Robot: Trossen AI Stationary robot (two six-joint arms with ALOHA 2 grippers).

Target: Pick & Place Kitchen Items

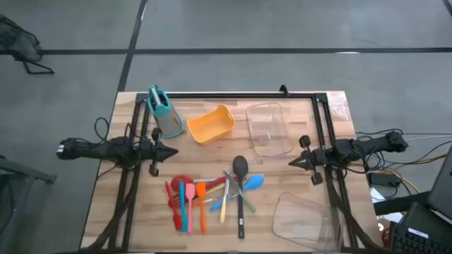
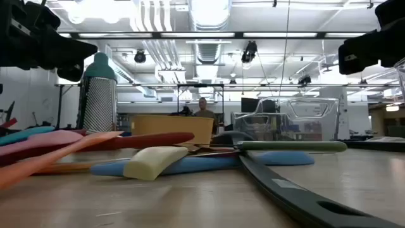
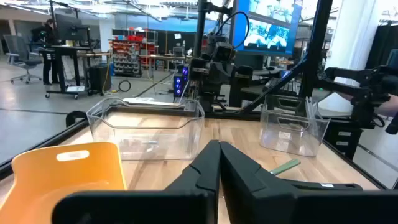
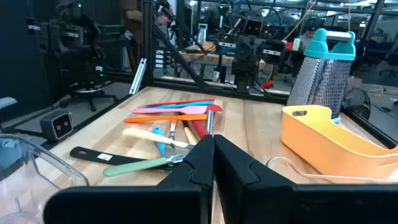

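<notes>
The kitchen items [image 1: 212, 197] lie in a loose pile on the table's near middle: red, pink, orange, teal and blue spatulas and spoons, and a black ladle [image 1: 240, 185]. They also show in the right wrist view [image 4: 168, 134] and up close in the low view [image 2: 158, 161]. My left gripper [image 1: 174, 152] hovers shut at the table's left, pointing right, above and beyond the pile. My right gripper [image 1: 291, 163] hovers shut at the right, pointing left. Neither holds anything.
An orange tub [image 1: 211, 125] and a teal-handled grey grater [image 1: 164, 113] stand at the back. A clear tray [image 1: 268, 128] lies beside the tub, another clear tray [image 1: 307, 219] at the near right. A dark frame [image 1: 233, 95] edges the table.
</notes>
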